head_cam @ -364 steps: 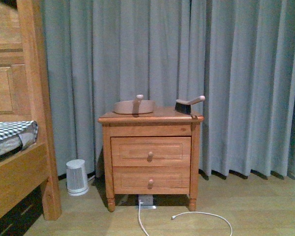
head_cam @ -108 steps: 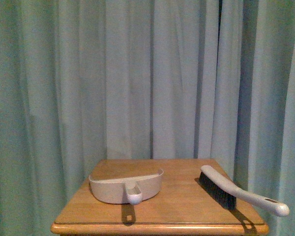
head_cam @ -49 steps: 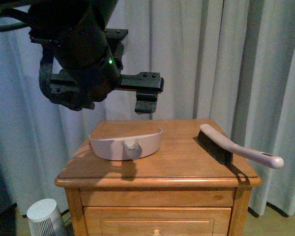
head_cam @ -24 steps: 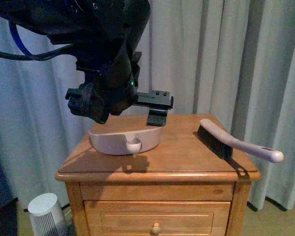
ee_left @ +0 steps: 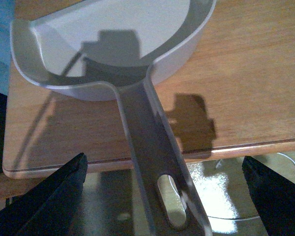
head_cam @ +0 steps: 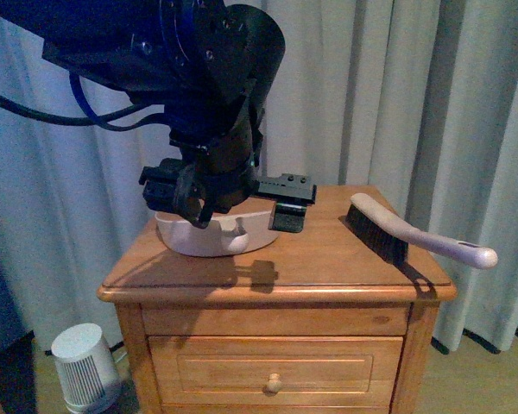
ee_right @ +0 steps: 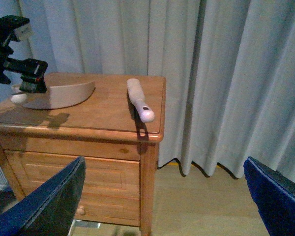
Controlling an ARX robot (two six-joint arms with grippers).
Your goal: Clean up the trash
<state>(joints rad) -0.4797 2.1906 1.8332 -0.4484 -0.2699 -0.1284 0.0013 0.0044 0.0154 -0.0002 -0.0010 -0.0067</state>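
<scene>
**Setting.** A wooden nightstand [head_cam: 345, 267] stands before grey curtains [head_cam: 397, 95], centre of the front view. A small white ribbed appliance [head_cam: 85, 366] sits on the floor at lower left. On the nightstand top, a pale dustpan [head_cam: 198, 241] lies at left and a hand brush [head_cam: 388, 237] at right, well apart.

**Trash.** It appears in no view, so its place cannot be told.

**Left wrist view.** The left gripper [ee_left: 164, 196], fingers [ee_left: 54, 196] spread wide, straddles the dustpan handle without touching it. The pan's inside is bare.

**Right wrist view.** The right gripper [ee_right: 162, 196], fingers equally wide and holding nothing, faces the nightstand from apart. The wooden floor [ee_right: 206, 196] shows at lower right.
</scene>
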